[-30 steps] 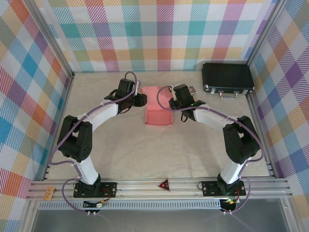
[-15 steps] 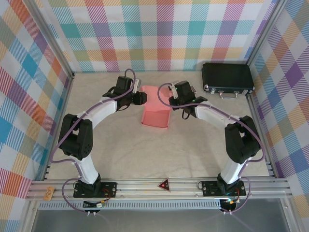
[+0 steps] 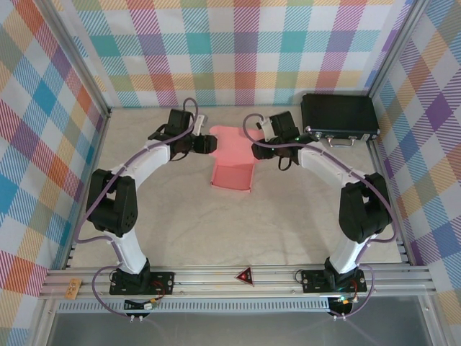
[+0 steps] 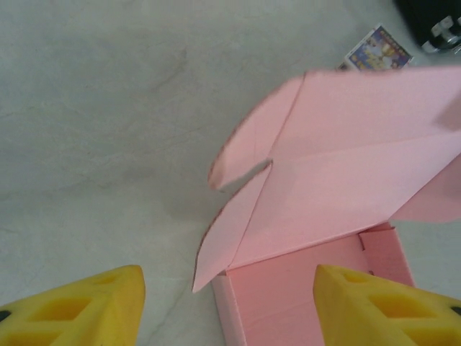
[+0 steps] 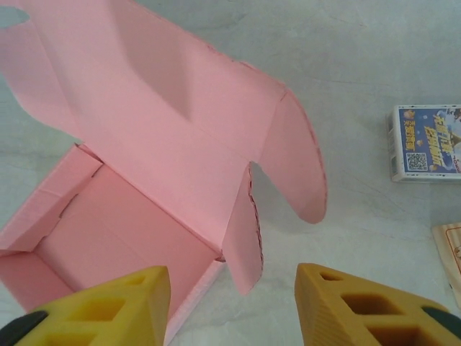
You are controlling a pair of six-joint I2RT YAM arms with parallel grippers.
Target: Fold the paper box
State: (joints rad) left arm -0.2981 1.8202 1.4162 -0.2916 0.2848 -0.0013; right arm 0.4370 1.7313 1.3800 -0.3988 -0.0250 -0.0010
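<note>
From above, the paper box (image 3: 232,162) sits at the far middle of the surface (image 3: 180,223). Its shallow tray (image 3: 232,179) is nearer the arms, and its lid (image 3: 230,139) is thrown open toward the back wall. The left claw (image 3: 209,144) is at the lid's left edge and the right claw (image 3: 256,150) is at its right edge, so the box lies between the two. A black case (image 3: 338,117) lies in the far right corner, well apart from the box.

The wrist cameras give what the overhead view is too coarse to show. On the left wrist, the yellow fingers (image 4: 79,310) stand wide apart with nothing clamped. The open tray's corner lies between them, clear of the left finger, and the lid rises beyond with its rounded side flap (image 4: 252,137) hanging loose. A small printed pack (image 4: 376,50) lies on the surface past the lid.

On the right wrist, the claw (image 5: 230,288) is likewise spread and grips nothing. The tray's inside lies ahead and to the left. The lid's other flap (image 5: 299,158) curls down ahead of the gap, with the printed pack to its right.
</note>
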